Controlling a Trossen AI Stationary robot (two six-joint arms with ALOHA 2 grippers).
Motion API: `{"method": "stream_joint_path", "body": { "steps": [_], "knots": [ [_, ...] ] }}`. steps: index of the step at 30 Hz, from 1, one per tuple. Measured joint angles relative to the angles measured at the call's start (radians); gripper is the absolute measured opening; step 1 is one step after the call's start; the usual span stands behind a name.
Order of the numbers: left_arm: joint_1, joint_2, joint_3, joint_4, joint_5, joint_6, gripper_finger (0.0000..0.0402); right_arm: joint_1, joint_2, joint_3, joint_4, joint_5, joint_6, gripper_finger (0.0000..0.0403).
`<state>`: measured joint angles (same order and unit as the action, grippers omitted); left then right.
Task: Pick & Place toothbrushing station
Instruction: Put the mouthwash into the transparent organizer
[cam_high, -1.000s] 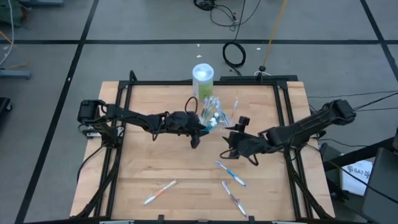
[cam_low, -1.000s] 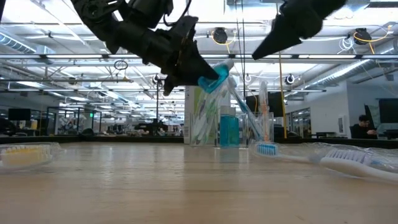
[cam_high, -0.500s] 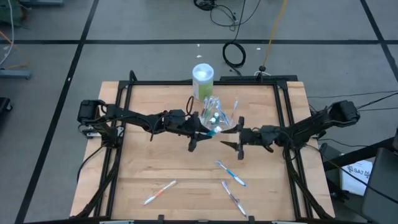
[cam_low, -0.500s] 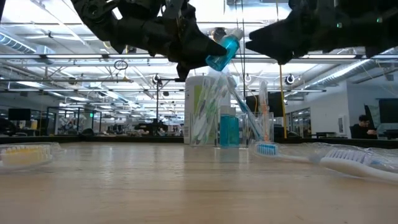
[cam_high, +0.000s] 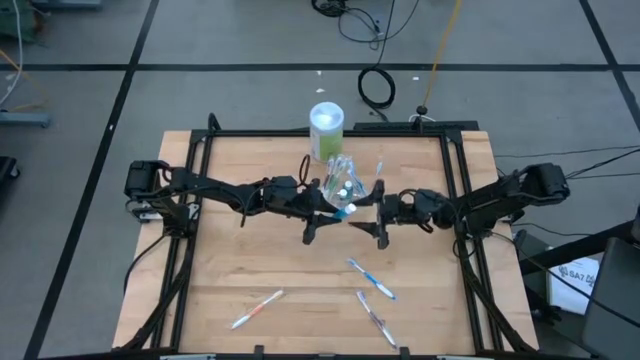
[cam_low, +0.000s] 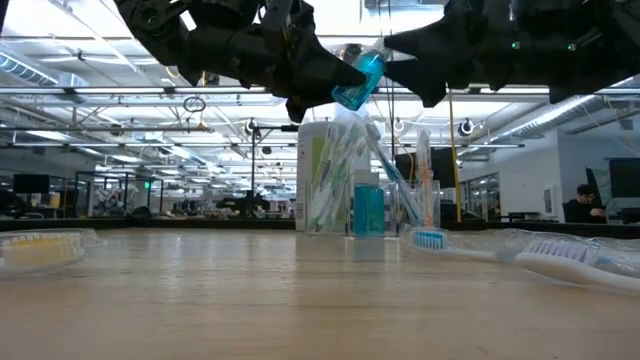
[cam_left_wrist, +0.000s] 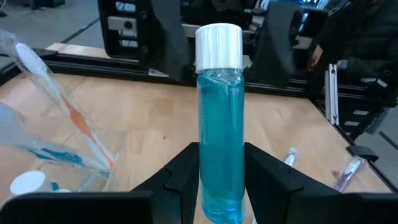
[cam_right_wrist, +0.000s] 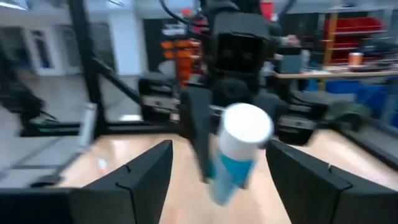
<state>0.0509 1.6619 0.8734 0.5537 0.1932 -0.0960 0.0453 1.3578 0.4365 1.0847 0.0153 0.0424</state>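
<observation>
Claws are meeting in the air over the middle of the bench (cam_high: 250, 260). The left claw (cam_left_wrist: 222, 177) is clamped on the teal tube (cam_left_wrist: 219, 118), with its white cap pointing at the other arm. A second ago the right claw (cam_high: 372, 212) pointed more downward; now it has turned level at 3 o'clock of the tube, and its fingers (cam_right_wrist: 146, 171) have spread wide apart on both sides of the cap. I think it is a hand-over, and the right claw should close next. The clear plastic container (cam_high: 345, 180) with toothbrushes stands at 12 o'clock of the tube. Loose toothbrushes (cam_high: 370, 279) lie at 5 o'clock and 7 o'clock.
</observation>
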Motion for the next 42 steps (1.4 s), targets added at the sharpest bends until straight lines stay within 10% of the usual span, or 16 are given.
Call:
{"method": "stream_joint_path", "body": {
  "steps": [28,42],
  "knots": [
    [-0.002,0.000,0.000,0.069,-0.003,0.015,0.0117,-0.007,0.104,0.081,0.080,-0.020,-0.002,0.0255],
    [-0.003,0.000,0.000,0.069,-0.002,0.015,0.0118,-0.007,0.105,0.081,0.079,-0.019,-0.005,0.0160]
  ]
}}
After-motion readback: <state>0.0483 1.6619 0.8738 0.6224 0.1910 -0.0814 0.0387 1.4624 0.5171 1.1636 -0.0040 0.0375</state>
